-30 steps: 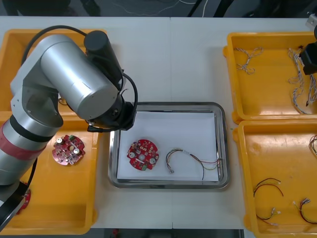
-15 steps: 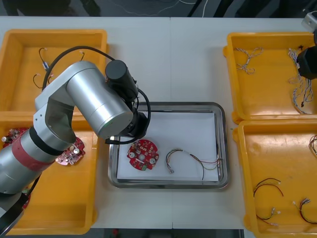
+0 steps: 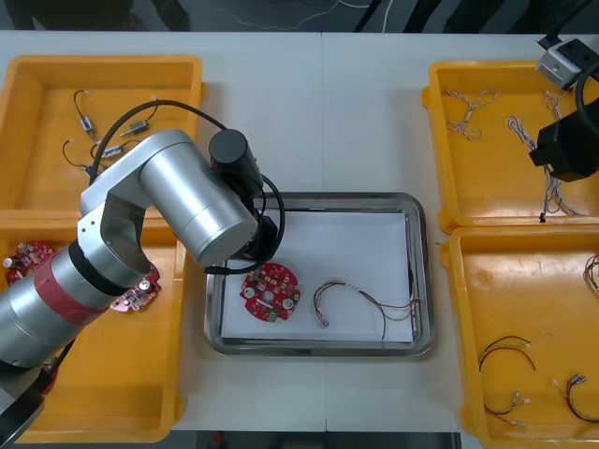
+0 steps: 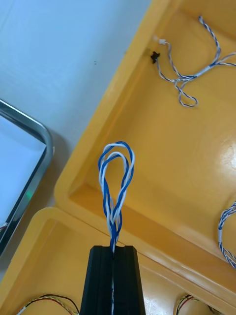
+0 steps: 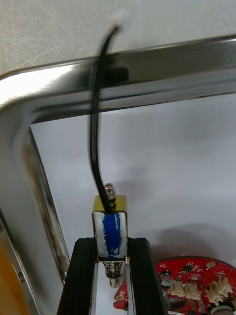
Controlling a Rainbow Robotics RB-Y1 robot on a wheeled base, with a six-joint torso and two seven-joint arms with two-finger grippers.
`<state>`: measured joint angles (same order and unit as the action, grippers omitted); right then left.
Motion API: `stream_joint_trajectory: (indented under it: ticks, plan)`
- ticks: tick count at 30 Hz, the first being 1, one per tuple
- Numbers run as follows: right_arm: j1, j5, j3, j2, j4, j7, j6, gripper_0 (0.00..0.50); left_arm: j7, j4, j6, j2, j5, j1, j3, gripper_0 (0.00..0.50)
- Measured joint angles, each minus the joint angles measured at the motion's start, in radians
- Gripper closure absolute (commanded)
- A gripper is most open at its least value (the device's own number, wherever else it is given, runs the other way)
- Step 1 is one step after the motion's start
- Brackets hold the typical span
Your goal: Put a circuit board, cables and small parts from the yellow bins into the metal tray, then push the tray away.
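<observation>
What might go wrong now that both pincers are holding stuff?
1. The left pincer holds a small metal part just beside the red circuit board. Let go here, it might land on the board.
2. The part's black cable trails toward the metal tray rim, so it could end up hanging outside.
3. The right pincer grips a thin twisted blue and white cable over a yellow bin. It could slip free on the way to the tray.
</observation>
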<state>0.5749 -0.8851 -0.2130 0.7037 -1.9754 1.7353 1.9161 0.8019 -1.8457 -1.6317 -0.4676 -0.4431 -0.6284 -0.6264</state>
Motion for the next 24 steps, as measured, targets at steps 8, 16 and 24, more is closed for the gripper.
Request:
stream_joint_trajectory:
  ticks: [8, 16, 24]
  plan:
    - [-0.013, -0.100, 0.011, 0.060, -0.069, 0.000, 0.000, 0.500, -0.001, 0.000, 0.007, 0.000, 0.000, 0.000, -0.012, 0.000]
    - [-0.014, -0.139, 0.034, 0.074, -0.095, 0.000, 0.000, 0.500, -0.015, -0.018, -0.005, -0.004, -0.002, 0.000, -0.010, 0.000]
    - [-0.014, -0.151, 0.161, 0.099, -0.151, 0.000, 0.000, 0.500, -0.015, -0.157, -0.178, -0.015, -0.099, 0.000, 0.094, 0.000]
